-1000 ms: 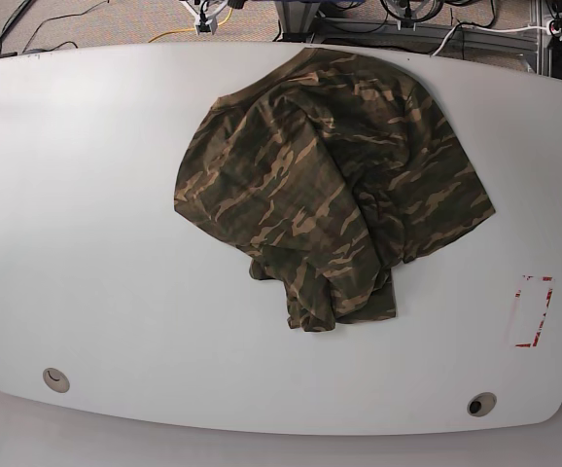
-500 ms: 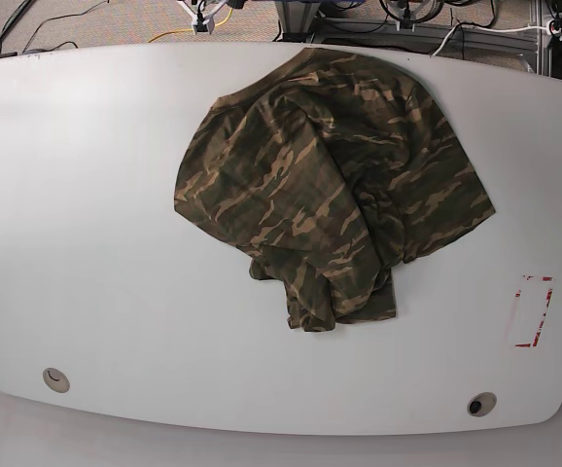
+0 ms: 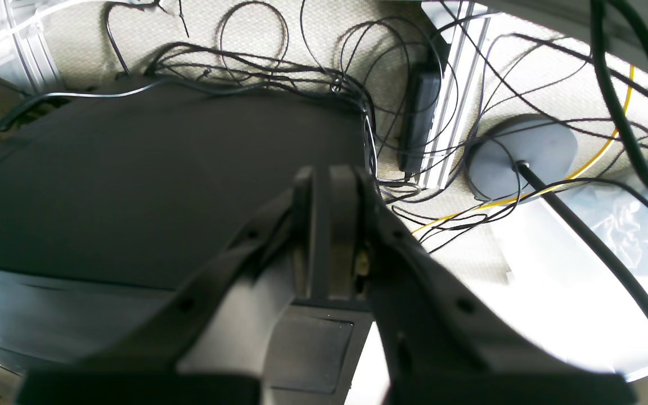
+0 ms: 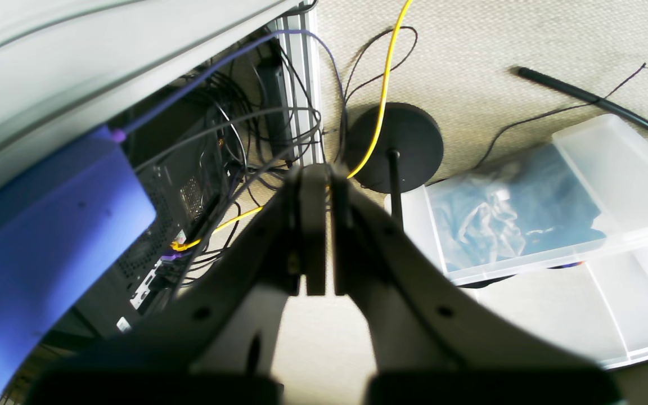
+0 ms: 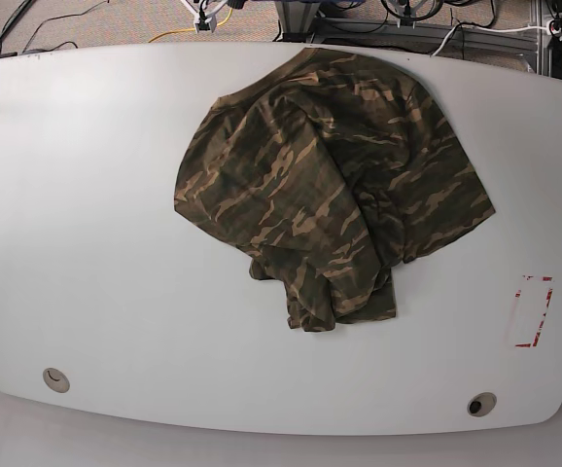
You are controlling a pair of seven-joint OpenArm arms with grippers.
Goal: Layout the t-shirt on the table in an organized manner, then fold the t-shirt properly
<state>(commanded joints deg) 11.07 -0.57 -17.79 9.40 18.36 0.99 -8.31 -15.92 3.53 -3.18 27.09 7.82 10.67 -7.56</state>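
The table (image 5: 87, 214) filled the base view, and the t-shirt (image 5: 330, 185) lay crumpled on its far middle, partly folded over itself. The left gripper (image 3: 327, 225) and the right gripper (image 4: 317, 230) hung over floor cables, each with jaws pressed together, gripping nothing.

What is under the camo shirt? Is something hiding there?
The t-shirt lies crumpled on the white table, and bare tabletop shows all around it. Nothing pokes out at its edges. Whatever is beneath the bunched cloth is covered, so the pictures cannot tell.
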